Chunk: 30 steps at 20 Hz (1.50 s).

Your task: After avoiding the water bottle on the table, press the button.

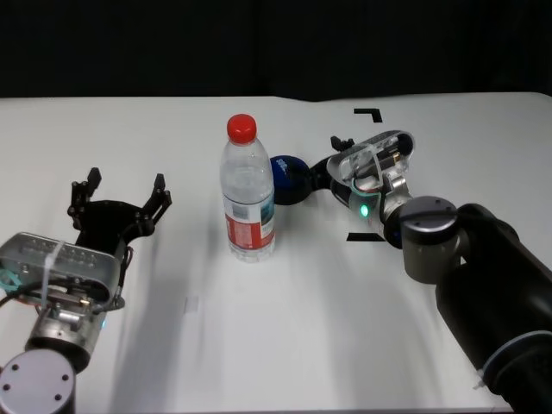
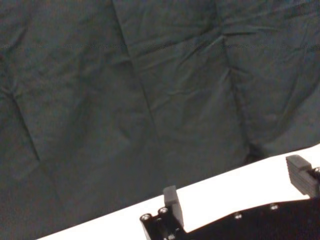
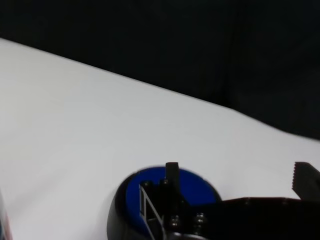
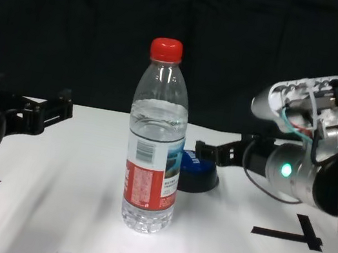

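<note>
Nearest to me, my left tool hangs low over the left side of the flat white table with its black fingers spread wide apart and nothing between them, well clear of everything else. Farther in, near the middle of the table, the tall clear plastic water bottle with the red screw cap and red, white and blue label stands upright, untouched by either arm. Just behind it and slightly to its right sits the low round button with the blue dome top on a black base, partly hidden by the bottle in my chest view. My right tool reaches in from the right side, beyond the bottle, with its fingers parted and empty; one fingertip lies right over the button's blue top, though I cannot tell whether it touches. Black tape marks show on the table beside my right forearm.
</note>
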{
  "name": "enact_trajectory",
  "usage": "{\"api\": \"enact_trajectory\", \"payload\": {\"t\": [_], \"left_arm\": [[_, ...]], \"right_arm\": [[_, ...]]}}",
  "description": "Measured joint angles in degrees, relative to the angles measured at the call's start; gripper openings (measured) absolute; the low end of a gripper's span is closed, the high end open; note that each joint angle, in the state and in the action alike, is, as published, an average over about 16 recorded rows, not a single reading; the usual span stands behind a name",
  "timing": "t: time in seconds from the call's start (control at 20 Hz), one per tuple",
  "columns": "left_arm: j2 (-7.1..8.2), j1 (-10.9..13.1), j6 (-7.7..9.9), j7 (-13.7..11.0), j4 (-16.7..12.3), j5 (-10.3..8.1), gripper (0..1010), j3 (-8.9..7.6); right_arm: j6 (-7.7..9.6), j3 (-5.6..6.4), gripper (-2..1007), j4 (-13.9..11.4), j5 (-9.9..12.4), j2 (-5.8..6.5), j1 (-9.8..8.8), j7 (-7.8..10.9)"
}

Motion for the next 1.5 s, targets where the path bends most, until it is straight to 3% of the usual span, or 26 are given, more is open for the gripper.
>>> {"api": "enact_trajectory", "payload": {"t": [0.55,1.5], "left_arm": [[0.00,0.0,0.00,0.0,0.0,0.00,1003,0.00],[0.00,0.0,0.00,0.0,0.0,0.00,1003,0.00]], "right_arm": [[0.22,0.67,1003,-7.7,1.2,1.09,-3.04,-0.08],[3.19,1.86,1003,-23.1,3.3,4.39,-12.62,-0.43]]}}
